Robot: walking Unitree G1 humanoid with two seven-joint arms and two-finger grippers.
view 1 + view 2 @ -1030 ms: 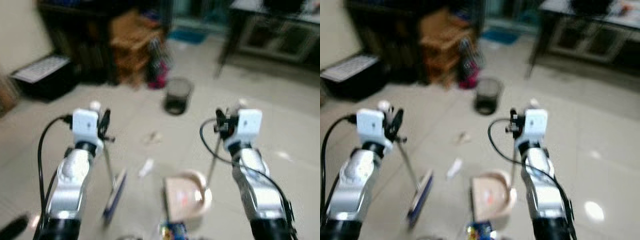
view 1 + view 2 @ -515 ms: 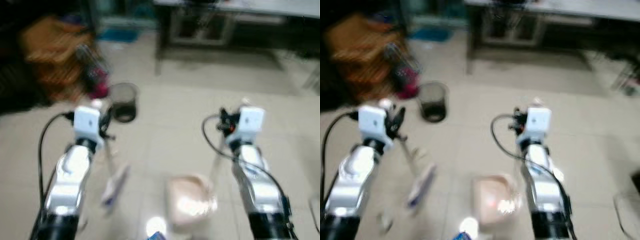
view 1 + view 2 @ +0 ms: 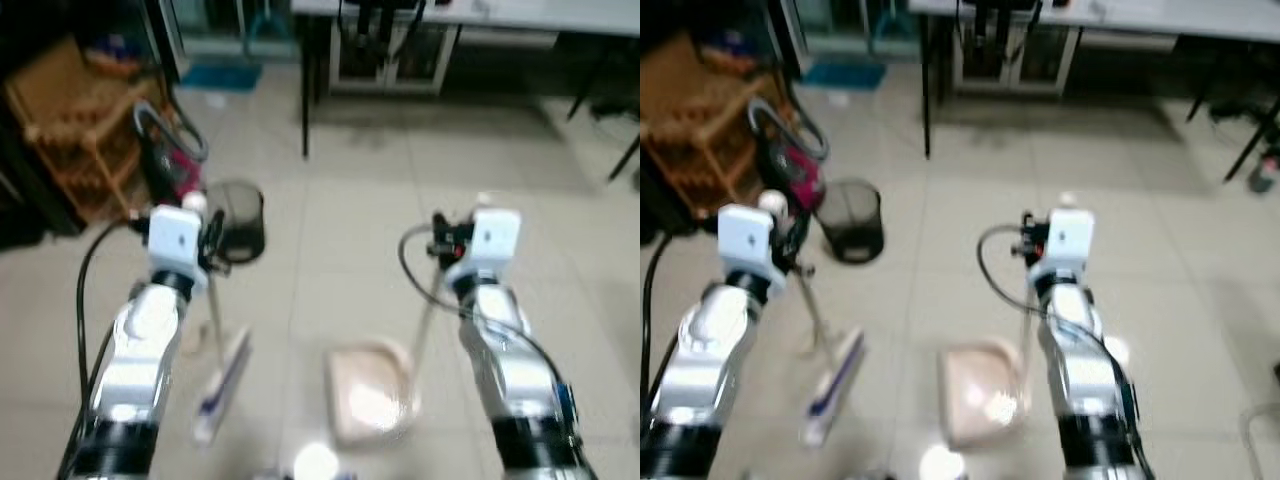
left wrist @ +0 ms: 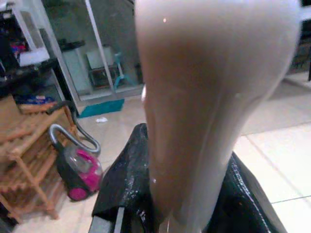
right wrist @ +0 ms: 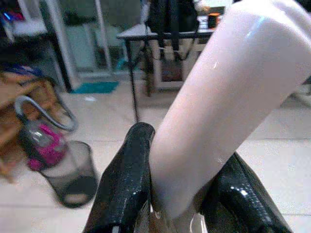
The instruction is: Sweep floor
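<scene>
A: Far left, at 10 o'clock: wooden rack [image 3: 75, 130], vacuum cleaner [image 3: 790, 165] leaning by it, mesh waste bin [image 3: 240, 220] just beside. Not task items, except the bin, likely where the sweepings end up.

B: Left gripper [image 3: 208, 245]?

A: Jaws closed on the broom handle [image 4: 204, 97], near its top. The broom [image 3: 222, 375] slants down toward 6 o'clock, head on the floor [image 3: 350, 190]. Judgement: a high grip gives reach and keeps the head flat on the tiles.

B: Middle?

A: Pink dustpan [image 3: 370, 390] on the floor at 6 o'clock, near the broom head but apart from it.

B: Right gripper [image 3: 440, 240]?

A: Jaws clamped around the dustpan's tall pale handle [image 5: 223, 97]; a black finger [image 5: 126, 184] presses each side. Held upright so the pan sits level, ready to take debris.

B: Debris?

A: Cannot make any out; the frames are soft. A dark-legged surface [image 3: 1090, 15] stands at 12 o'clock.
</scene>
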